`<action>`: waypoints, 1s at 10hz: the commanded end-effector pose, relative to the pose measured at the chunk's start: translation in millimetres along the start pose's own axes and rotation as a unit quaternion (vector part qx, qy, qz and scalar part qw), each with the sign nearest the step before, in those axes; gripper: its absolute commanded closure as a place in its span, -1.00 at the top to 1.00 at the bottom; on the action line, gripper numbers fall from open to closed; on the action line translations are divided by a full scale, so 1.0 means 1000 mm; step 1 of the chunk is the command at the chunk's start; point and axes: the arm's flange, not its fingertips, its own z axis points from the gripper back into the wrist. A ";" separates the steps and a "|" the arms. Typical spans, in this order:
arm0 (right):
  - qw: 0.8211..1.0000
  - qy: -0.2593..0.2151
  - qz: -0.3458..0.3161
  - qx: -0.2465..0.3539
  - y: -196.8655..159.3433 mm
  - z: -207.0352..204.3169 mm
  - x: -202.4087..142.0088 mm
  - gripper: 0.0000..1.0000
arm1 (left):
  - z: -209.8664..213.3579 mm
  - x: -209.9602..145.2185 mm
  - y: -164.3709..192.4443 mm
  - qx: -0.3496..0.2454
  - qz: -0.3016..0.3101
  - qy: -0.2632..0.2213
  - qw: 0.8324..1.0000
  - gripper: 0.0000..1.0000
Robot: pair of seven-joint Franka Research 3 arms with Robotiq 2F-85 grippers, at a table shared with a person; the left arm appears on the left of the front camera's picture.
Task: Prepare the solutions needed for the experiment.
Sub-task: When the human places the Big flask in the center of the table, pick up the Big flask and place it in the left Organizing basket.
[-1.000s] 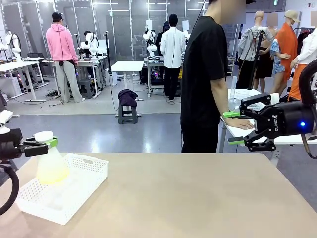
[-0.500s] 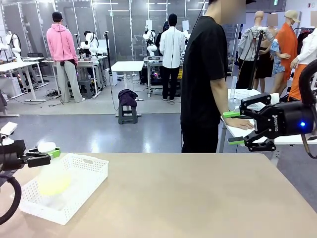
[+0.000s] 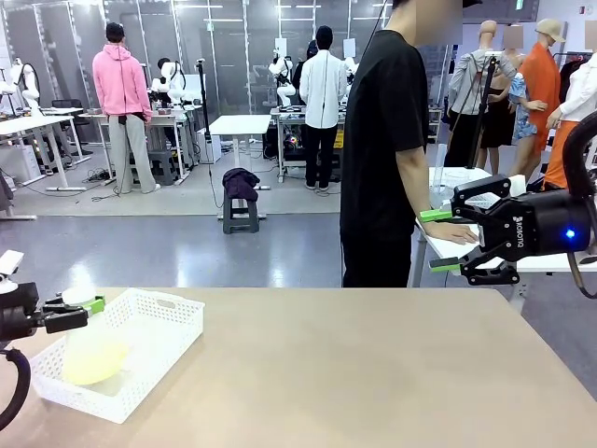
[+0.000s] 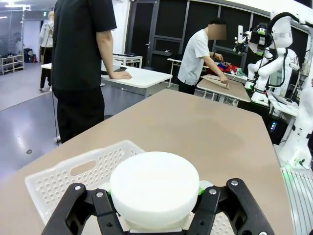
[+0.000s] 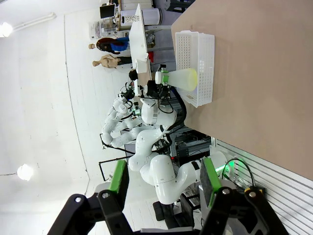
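Observation:
My left gripper is shut on the neck of a frosted conical flask just under its white cap. The flask sits low inside the white basket, and the pale yellow-green solution lies in its bottom. In the left wrist view the cap sits between the black fingers, with the basket below. My right gripper hangs open above the table's right side, holding nothing. The right wrist view shows its open green pads, and the flask and basket far off.
A person in black stands at the far edge, a hand resting on a white side table behind my right gripper. The tan tabletop stretches bare between the basket and the right arm.
My left gripper has sunk and drifted left, lowering the flask deeper into the basket. The right gripper has stayed where it was.

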 end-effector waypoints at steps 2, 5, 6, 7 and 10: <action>1.000 0.000 0.003 0.008 0.001 0.000 0.000 0.49 | -0.007 -0.003 -0.001 -0.001 -0.014 0.002 1.000 -1.00; 1.000 0.000 0.003 0.008 0.001 0.000 0.000 0.49 | -0.010 -0.010 -0.001 -0.002 -0.006 0.017 1.000 -1.00; 1.000 0.000 0.003 0.008 0.001 0.000 0.000 0.49 | -0.008 -0.011 -0.002 0.001 -0.002 0.022 1.000 -0.52; 1.000 0.000 0.003 0.008 0.001 0.000 0.000 0.49 | -0.009 -0.011 -0.002 -0.001 -0.004 0.022 1.000 -0.44; 1.000 0.000 0.003 0.008 0.001 0.000 0.000 0.49 | -0.008 -0.010 -0.006 0.008 -0.014 0.029 0.999 0.16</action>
